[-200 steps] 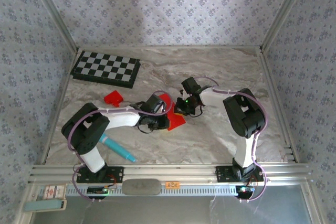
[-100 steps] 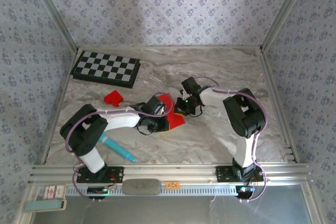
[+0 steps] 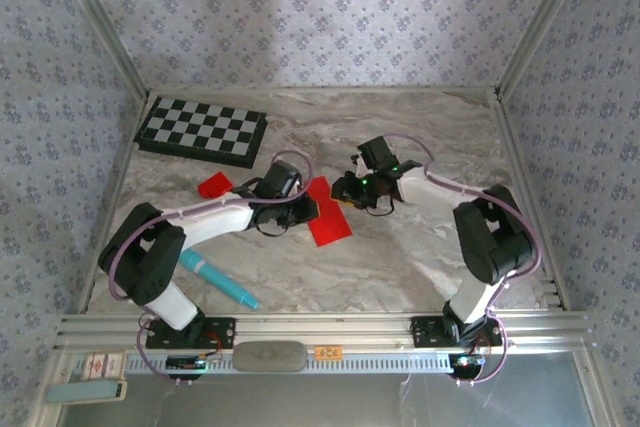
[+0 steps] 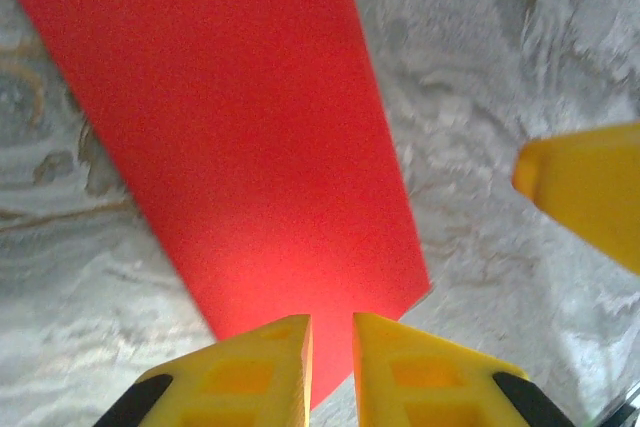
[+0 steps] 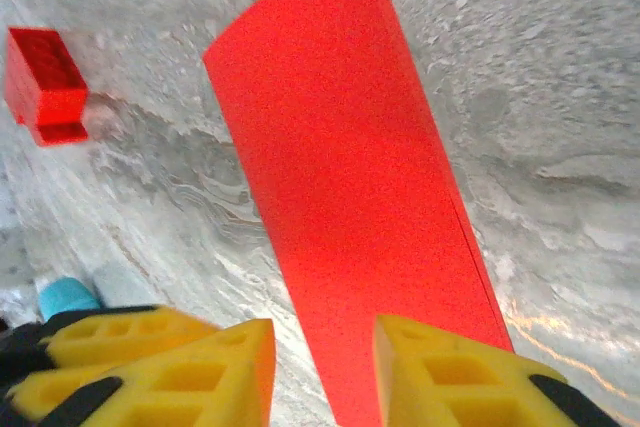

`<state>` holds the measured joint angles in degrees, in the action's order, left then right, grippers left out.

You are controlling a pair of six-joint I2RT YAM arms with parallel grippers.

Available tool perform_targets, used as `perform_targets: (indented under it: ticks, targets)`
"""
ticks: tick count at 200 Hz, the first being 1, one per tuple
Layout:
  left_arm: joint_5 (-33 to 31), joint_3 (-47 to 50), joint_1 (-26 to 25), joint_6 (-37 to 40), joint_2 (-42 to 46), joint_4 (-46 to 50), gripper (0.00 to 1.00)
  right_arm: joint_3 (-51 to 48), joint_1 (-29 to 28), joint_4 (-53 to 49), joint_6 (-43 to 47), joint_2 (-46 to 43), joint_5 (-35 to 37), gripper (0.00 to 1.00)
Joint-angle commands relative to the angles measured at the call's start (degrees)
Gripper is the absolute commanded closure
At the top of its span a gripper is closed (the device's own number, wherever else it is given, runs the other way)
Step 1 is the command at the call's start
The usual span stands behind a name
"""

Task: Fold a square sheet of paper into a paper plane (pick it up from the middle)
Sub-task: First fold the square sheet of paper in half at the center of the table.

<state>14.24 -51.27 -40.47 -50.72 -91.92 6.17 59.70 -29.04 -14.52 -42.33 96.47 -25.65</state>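
Currently the square sheet of paper (image 3: 328, 215) is seen lying flat on the marbled table (image 3: 420, 257) as a narrow folded strip, midway between the two arms and well apart from the smaller red box (image 3: 214, 185). Compared with the overhead picture of a second ago, both wrists are found drawn back from over the strip, the left toward the chequered board (image 3: 202, 132) and the right outward, so that far more of the red surface is exposed. The right gripper (image 5: 325, 332) is noted with its jaws now parted, a clear gap between them; nothing is held, and the strip's near end is seen below the gap. The left gripper (image 4: 331, 325) is recorded with its jaws almost together, only a thin slit left, above the strip's left long side; red is visible in the slit, but whether the edge is pinched cannot be told. The change is read as a release after a crease is pressed. No pointed nose or wings are seen yet, so the plane is judged unfinished, and a fresh grasp is expected to be needed.
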Motion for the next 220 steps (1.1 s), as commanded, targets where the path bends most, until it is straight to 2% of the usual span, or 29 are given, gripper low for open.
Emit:
perform_targets:
  ticks: [1,39,92,170,220]
  targets:
    - [-1.0,-2.6,0.9,-2.9,-2.9,-1.1,0.82,-4.0,1.5,-1.2,0.1,-1.4,1.3,0.61]
    - [-2.2,-3.4,2.4,-5.8,-6.6,-2.0,0.83,-6.8,2.5,-0.7,1.4,-2.0,-0.6,0.58]
    - [-0.5,-5.7,3.3,-3.3,-11.5,-0.7,0.84,-6.7,2.6,-2.8,4.0,0.3,-3.4,0.58]
    - [-0.1,-5.6,3.6,-3.2,-14.1,3.3,0.85,-5.8,2.0,-6.7,5.8,2.2,-4.4,0.55]
    - [1.8,-3.7,4.8,-5.2,-14.4,1.4,0.85,-5.6,1.1,-7.9,8.4,2.9,-4.7,0.54]
